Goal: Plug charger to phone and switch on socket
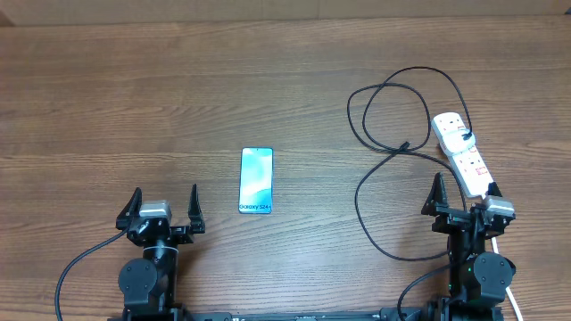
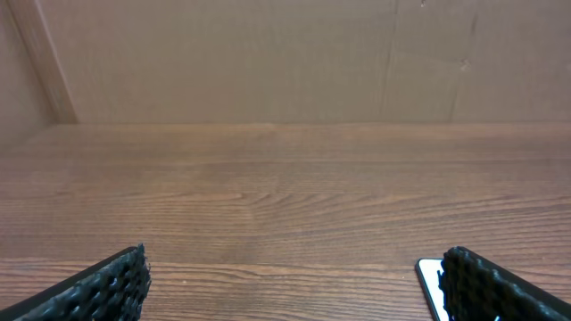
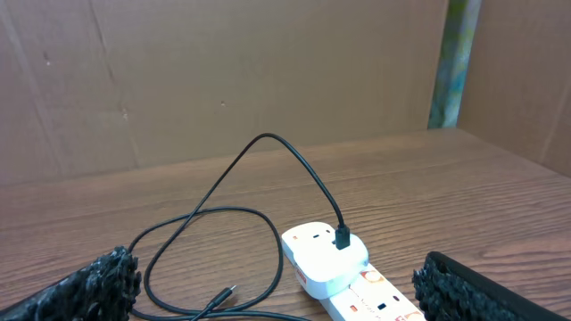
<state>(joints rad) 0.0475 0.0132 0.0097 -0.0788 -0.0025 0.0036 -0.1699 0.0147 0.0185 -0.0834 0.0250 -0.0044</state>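
Open table (image 1: 134, 98) flanks the phone (image 1: 256, 180) on every side; charger (image 1: 358, 203) loops sprawl between it and the socket (image 1: 462, 152) at right.

The socket (image 1: 462, 153), a white elongated power strip, lies flat. The charger (image 3: 266, 135), a thin black cable, has its adapter (image 3: 343, 237) seated in the socket's far-end outlet. The cable runs in loose loops left of the socket, and its connector tip (image 1: 406, 145) lies free near that far end. The phone (image 1: 256, 181) lies flat, screen up and lit, well apart to the socket's left.
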